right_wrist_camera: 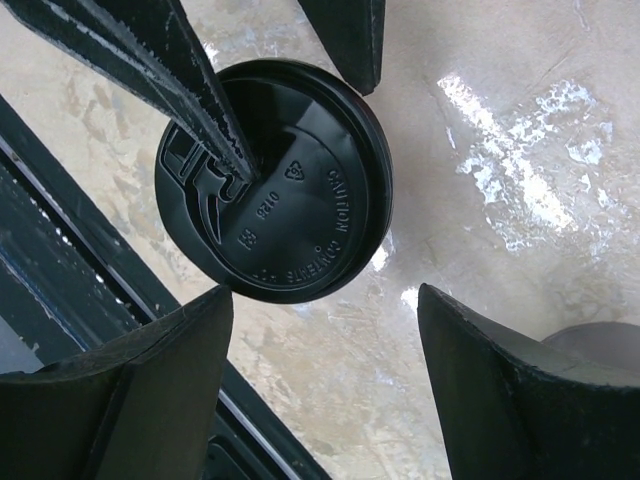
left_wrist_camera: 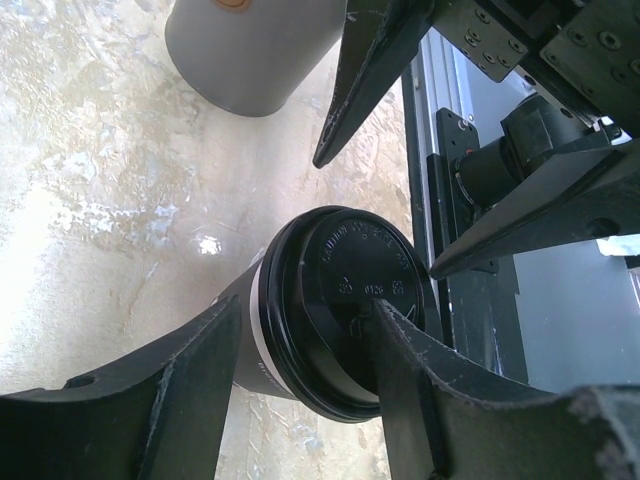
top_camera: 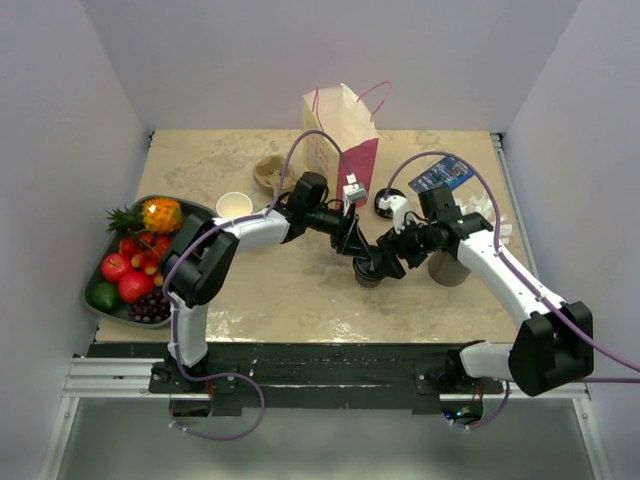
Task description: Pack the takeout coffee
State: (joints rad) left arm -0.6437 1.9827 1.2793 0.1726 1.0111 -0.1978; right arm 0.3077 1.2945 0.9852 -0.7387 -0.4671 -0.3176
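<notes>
The takeout coffee (top_camera: 367, 274) stands upright on the table's middle, a dark-walled paper cup with a white band under a black lid (left_wrist_camera: 345, 300). My left gripper (left_wrist_camera: 308, 308) is open and straddles it: one finger (left_wrist_camera: 190, 385) sits beside the cup wall with a thin gap, while the other fingertip (left_wrist_camera: 395, 335) lies over the lid's top. From the top view, the left gripper (top_camera: 352, 245) hangs just behind the cup. My right gripper (right_wrist_camera: 325, 295) is open and holds nothing, just beside the lid (right_wrist_camera: 300, 190) and right of the cup (top_camera: 388, 262).
A pink-and-cream paper bag (top_camera: 342, 135) stands at the back. A grey tumbler (top_camera: 448, 268) is right of the cup, and a loose black lid (top_camera: 385, 205) lies behind it. A white lidless cup (top_camera: 234, 205) and a fruit tray (top_camera: 196, 208) sit left.
</notes>
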